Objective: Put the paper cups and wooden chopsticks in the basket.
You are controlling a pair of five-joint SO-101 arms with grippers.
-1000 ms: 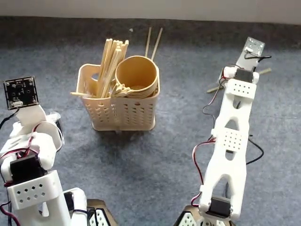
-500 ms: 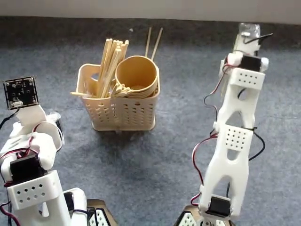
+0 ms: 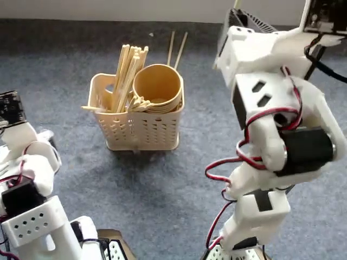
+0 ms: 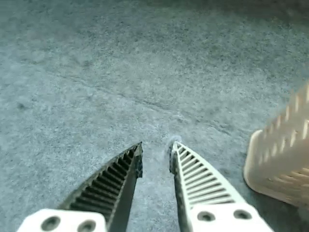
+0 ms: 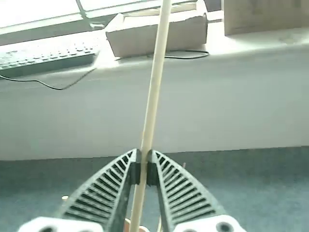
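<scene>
Right hand (image 5: 143,155) clamps wooden chopstick (image 5: 155,72); left hand (image 4: 156,148) narrowly open above carpet (image 4: 145,63).

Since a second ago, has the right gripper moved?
Yes. The right gripper, shut on a chopstick, has lifted and swung nearer the basket.

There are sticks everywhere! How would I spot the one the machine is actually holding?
Look to the big white robot arm on the right of the grey carpet. Its toothed gripper is shut on one pale wooden chopstick. Unlike the bundle standing in the cream slotted basket or the pair poking up behind it, this one is held up off the carpet.
</scene>
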